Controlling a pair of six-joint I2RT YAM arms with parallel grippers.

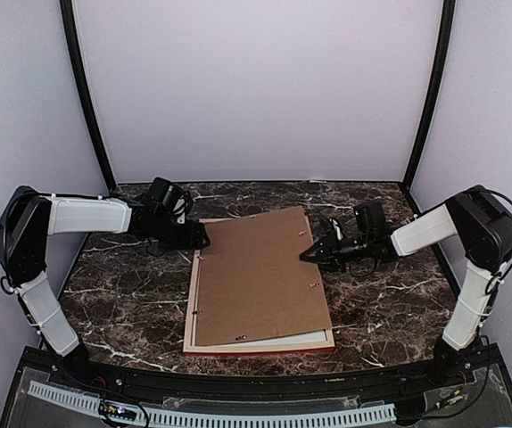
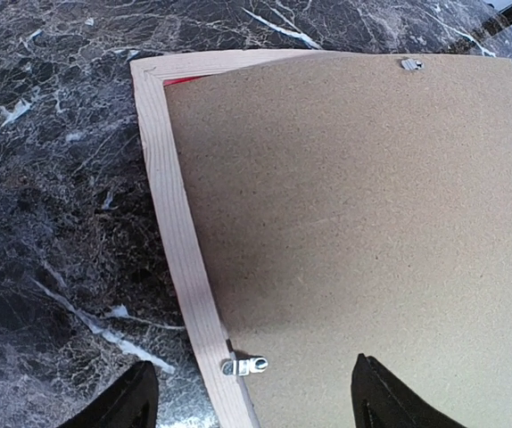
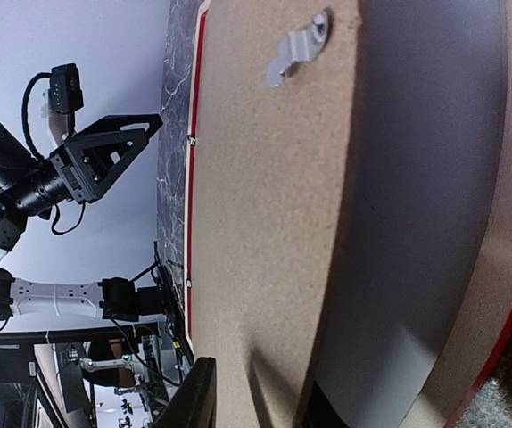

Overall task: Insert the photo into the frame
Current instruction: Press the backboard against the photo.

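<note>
Since the frame (image 1: pixel 191 308) lies face down at the middle of the surface (image 1: pixel 122 294) with the brown backing board (image 1: pixel 260 272) over its opening, the photo is out of sight. A thin white strip (image 1: pixel 274 340) under the board's near edge may be the photo, but I cannot tell it from a mat.

The step in hand looks like seating the backing. The board sits skewed, its right edge riding above the frame's right rail instead of inside it. Next, I judge, the board must be squared into the opening and the metal clips (image 2: pixel 244 365) turned over it.

The right end effector (image 1: pixel 309 254) reaches in low at the board's right edge, wrist rolled sideways; I cannot tell whether it grips that edge or stands loose. The left end effector (image 1: pixel 201 237) hovers by the frame's far left corner, its jaws wide apart and straddling the left rail.
</note>
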